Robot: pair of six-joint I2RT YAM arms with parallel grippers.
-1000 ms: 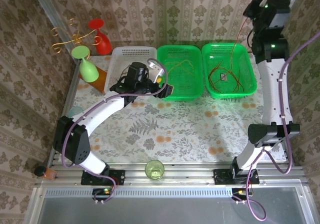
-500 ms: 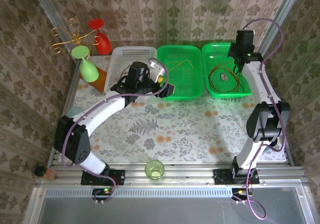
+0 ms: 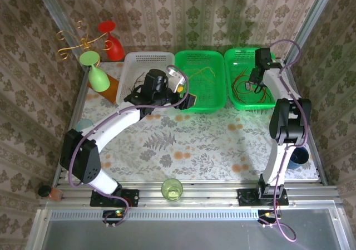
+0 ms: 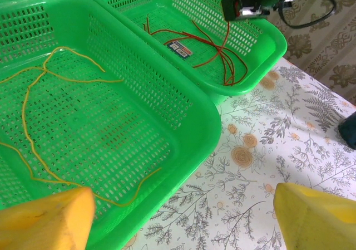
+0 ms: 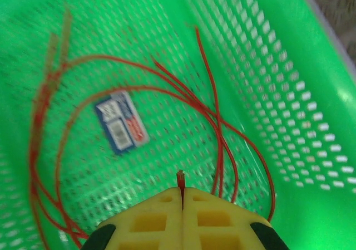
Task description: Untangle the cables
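Several red cables (image 5: 217, 116) lie looped in the right green basket (image 5: 289, 94), next to a small label tag (image 5: 119, 122). My right gripper (image 5: 182, 191) is just above that basket, shut on the end of one red cable (image 5: 181, 177). From above, the right gripper (image 3: 256, 81) hangs over those red cables (image 3: 250, 93). A yellow cable (image 4: 33, 94) lies in the middle green basket (image 4: 189, 99). My left gripper (image 4: 181, 219) is open over that basket's front left corner with nothing between its fingers, and from above the left gripper (image 3: 181, 87) is at the same spot.
A white basket (image 3: 147, 58) stands left of the green ones. A green goblet (image 3: 97, 74), a red goblet (image 3: 113, 41) and a gold candle holder (image 3: 78, 38) crowd the back left. A green cup (image 3: 172, 189) sits at the front edge, a blue cup (image 3: 297, 155) at the right.
My right arm has swung down from high at the back right to just above the right green basket, still shut on the red cable. The left arm has stayed put.
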